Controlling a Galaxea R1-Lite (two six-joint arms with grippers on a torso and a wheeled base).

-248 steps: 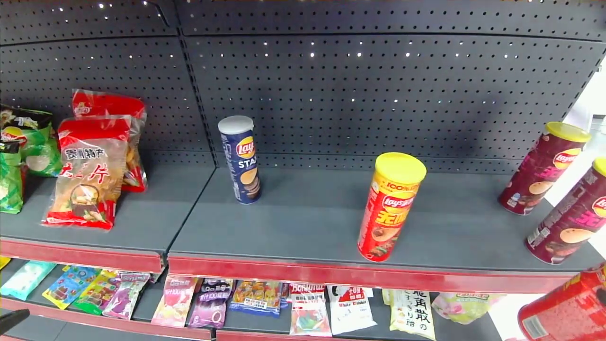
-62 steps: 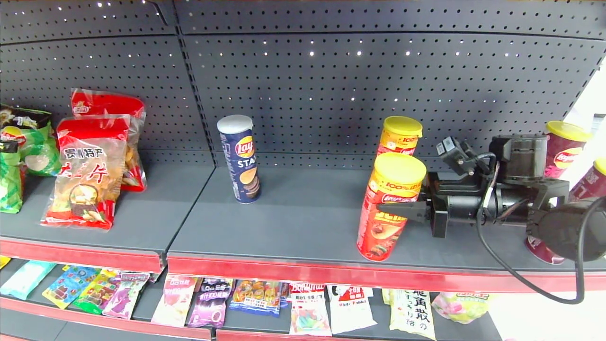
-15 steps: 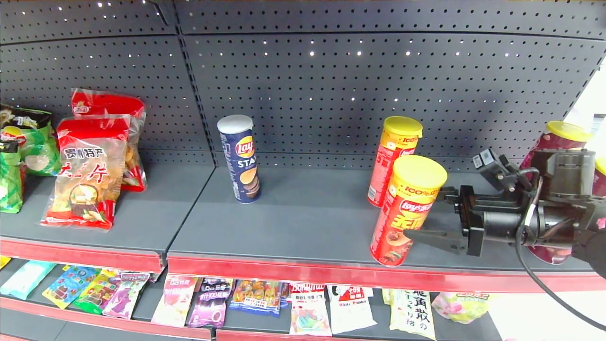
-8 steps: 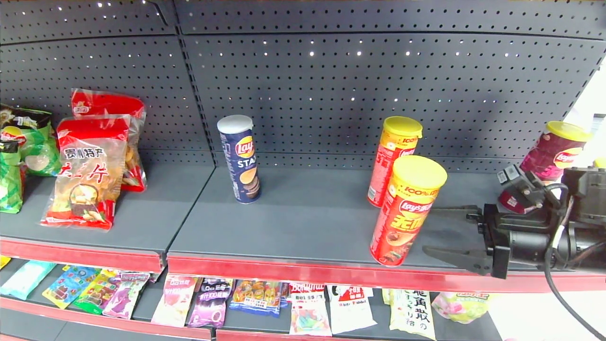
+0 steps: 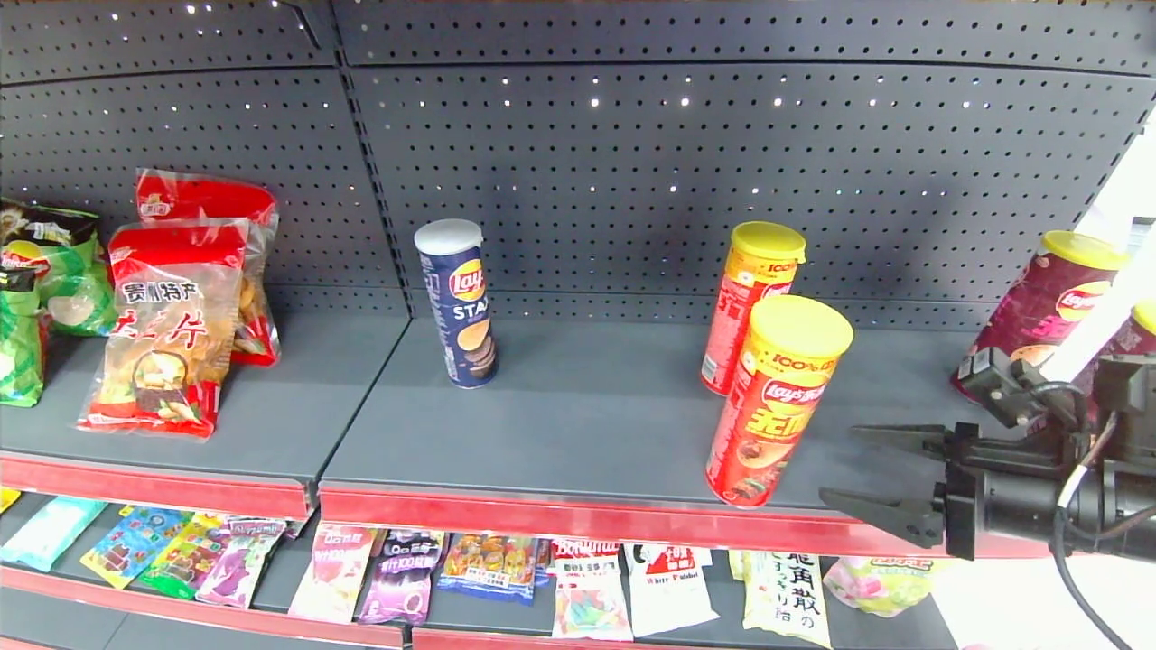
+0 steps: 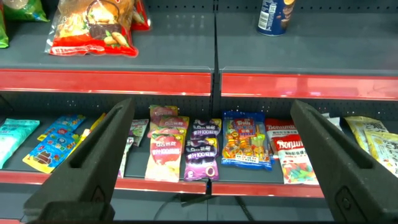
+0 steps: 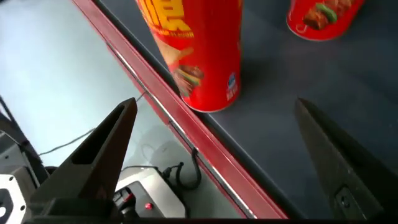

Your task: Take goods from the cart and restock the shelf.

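Right tool (image 5: 838, 464) open wide
It points left, level, near the red can (image 5: 777, 406) on the shelf (image 5: 578, 424).

I get bright, even light on the shelf (image 5: 587, 424), with a blown-out white patch behind my right gripper (image 5: 840, 463). Pinpoints glint through the pegboard (image 5: 632, 181) beyond it, and the red lip (image 6: 155, 81) before my left gripper (image 6: 211, 104) shows soft glare.

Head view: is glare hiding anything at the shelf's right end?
Head view: a white washed-out band crosses the front maroon can, hiding part of it; light specks dot the pegboard. Left wrist view: the red shelf edge shows glossy reflections.
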